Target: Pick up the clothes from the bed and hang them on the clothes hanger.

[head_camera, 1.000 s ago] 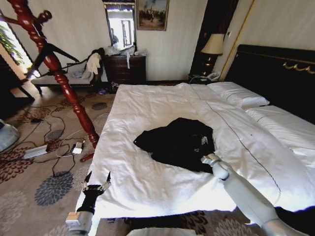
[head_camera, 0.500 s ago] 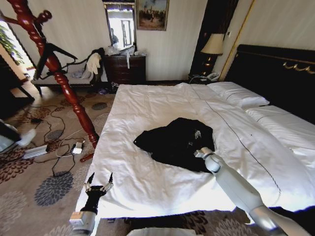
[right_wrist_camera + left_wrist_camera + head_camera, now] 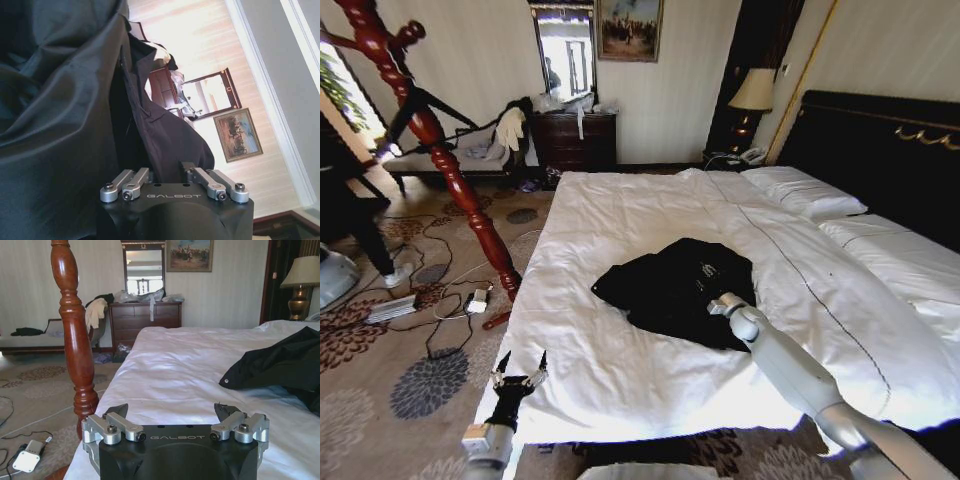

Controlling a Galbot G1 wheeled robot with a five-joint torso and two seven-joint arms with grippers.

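Now the right gripper (image 3: 713,282) has pushed toward eleven o'clock into the black clothes (image 3: 675,290), its jaws closing, suggesting a grasp is near, while the left gripper (image 3: 517,377) waits open.

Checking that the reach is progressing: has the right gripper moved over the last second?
Yes. In the head view the right gripper has shifted leftward across the black coat on the bed, away from the black headboard.

Light: you get daylight from window (image 3: 342,95) at left, duvet (image 3: 650,215) glaring white.
Edges: head view bends w/ fisheye.
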